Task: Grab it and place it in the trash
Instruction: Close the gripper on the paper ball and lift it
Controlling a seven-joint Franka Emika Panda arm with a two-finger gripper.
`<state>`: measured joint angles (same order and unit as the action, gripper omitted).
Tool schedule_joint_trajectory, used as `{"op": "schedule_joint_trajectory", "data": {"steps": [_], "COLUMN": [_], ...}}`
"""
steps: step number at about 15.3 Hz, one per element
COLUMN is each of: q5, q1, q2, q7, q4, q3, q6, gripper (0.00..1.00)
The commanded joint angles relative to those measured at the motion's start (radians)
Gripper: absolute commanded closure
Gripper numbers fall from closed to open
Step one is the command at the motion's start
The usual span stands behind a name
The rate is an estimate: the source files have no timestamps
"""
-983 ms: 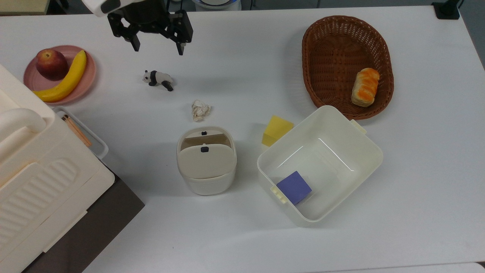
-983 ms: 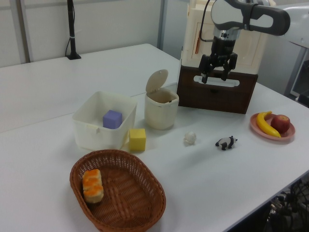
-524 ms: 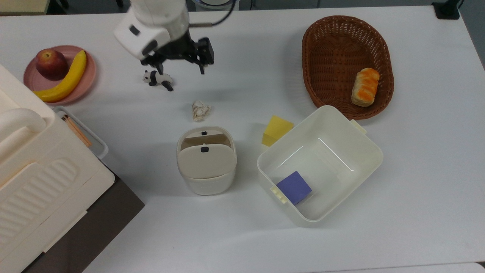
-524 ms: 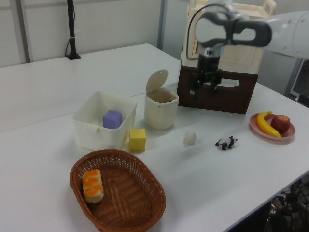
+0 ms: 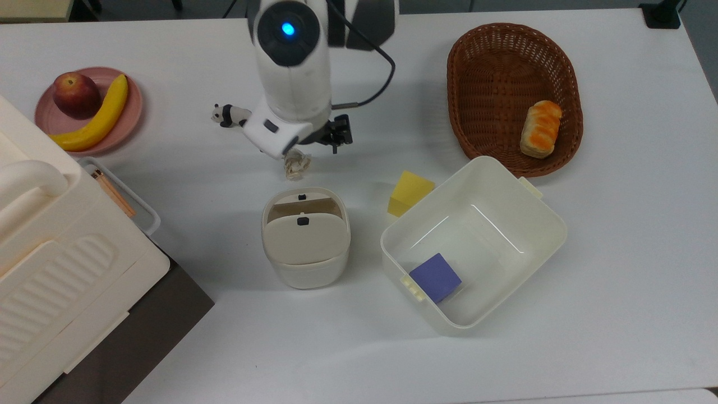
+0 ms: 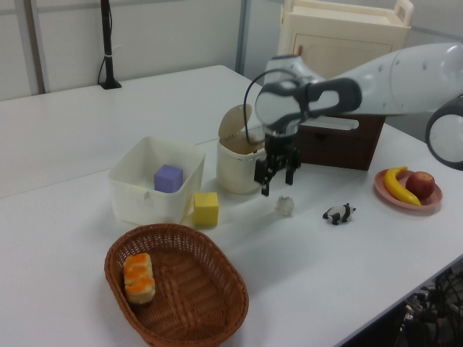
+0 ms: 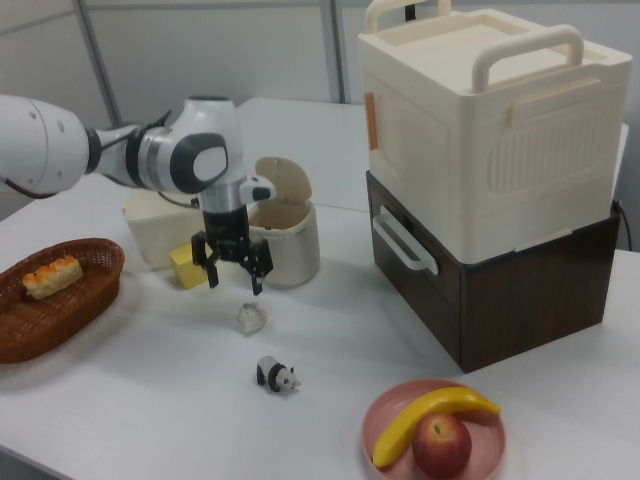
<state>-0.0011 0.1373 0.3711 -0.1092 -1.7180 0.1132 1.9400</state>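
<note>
On my screens, largest first: white table (image 5: 617, 252). Cream bin (image 5: 305, 238), lid swung up, upright. My gripper (image 7: 232, 262), fingers spread wide and holding nothing, hanging above the paper ball without touching it. Paper ball (image 7: 251, 318), lying on the table between the bin and the panda figurine (image 7: 276, 376), apart from both.

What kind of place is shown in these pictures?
Probably a robotics lab or test room. A robot arm's gripper hangs above a paper ball on a plain white table, among staged props such as a panda figurine and a small bin; partition walls stand behind.
</note>
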Motion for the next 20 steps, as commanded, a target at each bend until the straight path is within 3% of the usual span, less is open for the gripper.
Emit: {"op": "schedule_joint_trajectory", "data": {"steps": [1,3,5,8,12,14,20], "q5": [-0.03,-0.06,-0.103,-0.111,-0.109,-0.109,-0.103], "q1": [0.036,0.039,0.039,0.039,0.036,0.031,0.027], "q2": [0.025,0.038,0.046,0.046,0.036,0.026,0.002], "q7": [-0.001,-0.001,-0.003,-0.01,-0.014,-0.015,-0.017], "q4": [-0.032,-0.032,-0.034,-0.034,-0.029,-0.026,-0.025], "q3": [0.009,0.009,0.009,0.009,0.008,0.008,0.009], "q6": [0.056,0.071,0.073,0.074,0.073,0.065,0.057], "gripper": [0.0,0.05,0.16,0.55,0.92,0.98,1.0]}}
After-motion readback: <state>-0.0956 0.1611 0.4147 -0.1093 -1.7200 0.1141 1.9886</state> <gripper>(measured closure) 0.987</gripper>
